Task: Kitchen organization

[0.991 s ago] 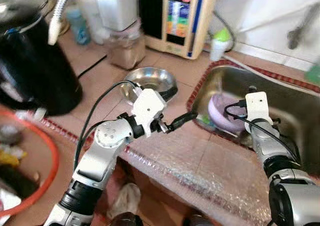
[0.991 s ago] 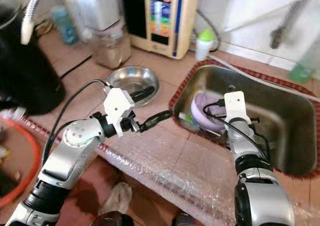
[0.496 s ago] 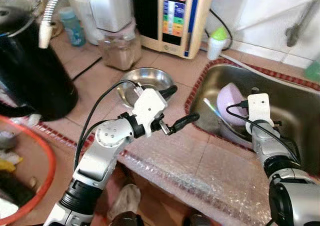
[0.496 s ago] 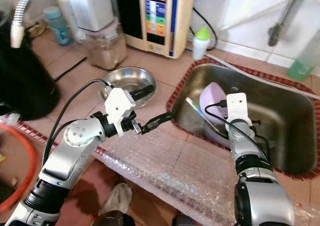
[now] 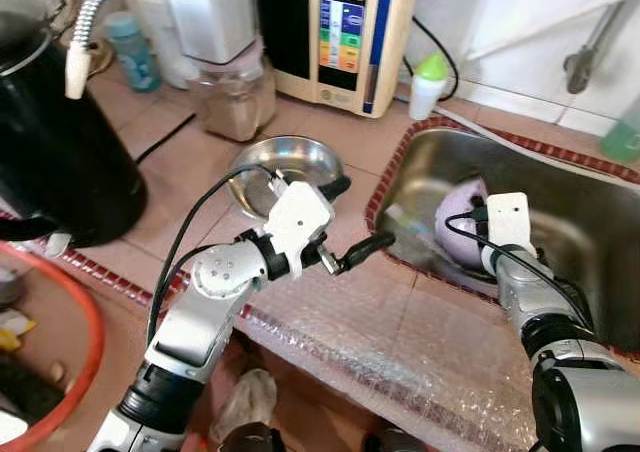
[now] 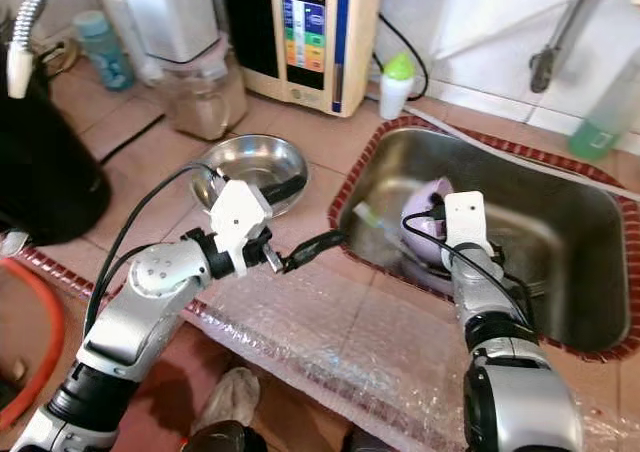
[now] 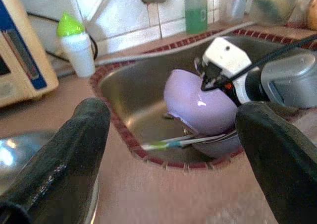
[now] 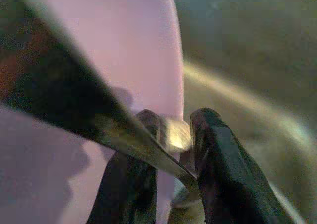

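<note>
Reaching into the stainless steel sink [image 5: 600, 232], the right gripper [image 8: 171, 154] has its two black fingers [image 8: 223, 174] at the rim of a lilac plastic bowl [image 7: 198, 102], something thin & shiny showing between them; can't tell exactly what it is or what they're pinched on, view too close & blurred. The bowl sits tilted on its side inside the sink, resting on a grey metal dish w/ a long utensil w/ a green-tipped handle [image 7: 163, 144] lying across it toward the sink's near-left wall.

Left gripper [image 5: 350, 222] hovers over the terracotta-tiled surface [image 5: 180, 162] just left of the sink, fingers spread wide, holding nothing. One finger [image 5: 365, 247] points at the sink edge, the other lies over the rim of a round stainless steel bowl [image 5: 285, 162] that stands on the surface.

Along the wall at the back: a cream water-filter unit w/ coloured panel [image 5: 345, 32], a small white bottle w/ green cap [image 5: 430, 77] and a blender jar of brownish stuff [image 5: 235, 97]. A big black kettle-like appliance [image 5: 60, 152] stands far left, an orange-rimmed basket [image 5: 90, 342] below it. Bubble-wrap sheet [image 5: 400, 352] covers the front edge of the surface.
</note>
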### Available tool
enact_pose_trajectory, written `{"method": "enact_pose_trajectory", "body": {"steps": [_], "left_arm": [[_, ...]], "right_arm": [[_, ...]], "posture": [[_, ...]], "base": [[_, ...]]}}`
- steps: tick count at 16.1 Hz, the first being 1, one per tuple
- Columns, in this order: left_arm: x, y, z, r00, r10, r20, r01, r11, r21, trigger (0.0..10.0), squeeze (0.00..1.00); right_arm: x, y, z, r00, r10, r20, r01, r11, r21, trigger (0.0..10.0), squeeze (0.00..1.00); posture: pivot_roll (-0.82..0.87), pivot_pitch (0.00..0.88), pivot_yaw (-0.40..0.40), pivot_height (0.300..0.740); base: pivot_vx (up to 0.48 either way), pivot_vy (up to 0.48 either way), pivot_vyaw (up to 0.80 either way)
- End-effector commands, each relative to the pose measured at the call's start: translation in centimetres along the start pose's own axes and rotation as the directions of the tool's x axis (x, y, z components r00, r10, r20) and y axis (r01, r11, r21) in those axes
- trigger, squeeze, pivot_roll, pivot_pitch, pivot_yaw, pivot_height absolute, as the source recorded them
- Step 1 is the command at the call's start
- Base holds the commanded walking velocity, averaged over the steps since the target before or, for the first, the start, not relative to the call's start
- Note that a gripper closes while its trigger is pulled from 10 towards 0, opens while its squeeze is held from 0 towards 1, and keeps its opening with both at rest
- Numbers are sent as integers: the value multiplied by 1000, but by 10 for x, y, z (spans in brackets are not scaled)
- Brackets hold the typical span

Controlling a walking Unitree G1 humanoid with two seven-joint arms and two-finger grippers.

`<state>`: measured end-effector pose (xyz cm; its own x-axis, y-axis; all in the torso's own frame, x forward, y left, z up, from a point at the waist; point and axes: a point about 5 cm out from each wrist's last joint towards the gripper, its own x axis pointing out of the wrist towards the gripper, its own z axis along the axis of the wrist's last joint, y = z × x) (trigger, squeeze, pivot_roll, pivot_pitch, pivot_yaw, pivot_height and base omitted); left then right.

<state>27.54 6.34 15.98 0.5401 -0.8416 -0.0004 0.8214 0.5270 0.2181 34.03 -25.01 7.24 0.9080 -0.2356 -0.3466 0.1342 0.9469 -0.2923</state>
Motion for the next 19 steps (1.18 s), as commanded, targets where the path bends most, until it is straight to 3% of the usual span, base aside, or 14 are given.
{"method": "enact_pose_trajectory", "body": {"steps": [1, 2, 3, 7, 9, 10, 11, 12, 17, 19], "left_arm": [[0, -4, 3, 1000, -21, 3, 21, 1000, 15, 10000, 1000], [0, -4, 3, 1000, -21, 2, 21, 1000, 15, 10000, 1000], [0, -4, 4, 1000, -26, 2, 26, 1000, 12, 10000, 1000], [-2, 4, 6, 1000, 20, 11, -20, 1000, 24, 10000, 1000], [-6, 25, 9, 977, 207, 46, -209, 977, 40, 10000, 1000], [-8, 31, 10, 966, 253, 59, -256, 966, 45, 10000, 1000], [-12, 39, 10, 945, 321, 67, -325, 945, 43, 10000, 165], [-16, 50, 10, 908, 411, 74, -414, 910, 30, 10000, 0], [-42, 90, -2, 716, 698, 2, -698, 716, -15, 10000, 0], [-48, 97, -12, 665, 744, -59, -747, 664, -36, 10000, 0]], "right_arm": [[1, -2, 6, 1000, -13, 27, 12, 1000, 17, 10000, 1000], [1, -3, 15, 997, -27, 74, 24, 999, 46, 10000, 1000], [1, -8, 33, 981, -58, 186, 47, 997, 67, 10000, 1000], [-6, -12, 61, 919, -113, 378, 72, 990, 119, 10000, 1000], [-11, -8, 72, 882, -98, 460, 64, 994, 89, 10000, 1000], [-14, -6, 77, 868, -85, 489, 58, 996, 70, 10000, 1000], [-17, -1, 80, 854, -67, 516, 48, 998, 51, 10000, 1000], [-20, 5, 84, 838, -45, 544, 29, 999, 38, 10000, 0], [-35, 36, 81, 803, 94, 589, -76, 996, -55, 10000, 0], [-42, 46, 78, 784, 151, 602, -142, 988, -63, 10000, 0]], "posture": [[21, 41, 18, 740], [22, 40, 17, 740], [23, 39, 16, 740], [20, 37, 16, 740], [19, 35, 17, 740], [19, 35, 17, 740], [22, 34, 15, 740], [24, 34, 14, 740], [22, 36, 13, 740], [20, 41, 15, 740]], "base": [[0, 0, 0], [0, 0, 0], [0, 0, 0], [0, 0, 0], [0, 0, 0], [0, 0, 0], [0, 0, 0], [0, 0, 0], [0, 0, 0], [0, 0, 0]]}}
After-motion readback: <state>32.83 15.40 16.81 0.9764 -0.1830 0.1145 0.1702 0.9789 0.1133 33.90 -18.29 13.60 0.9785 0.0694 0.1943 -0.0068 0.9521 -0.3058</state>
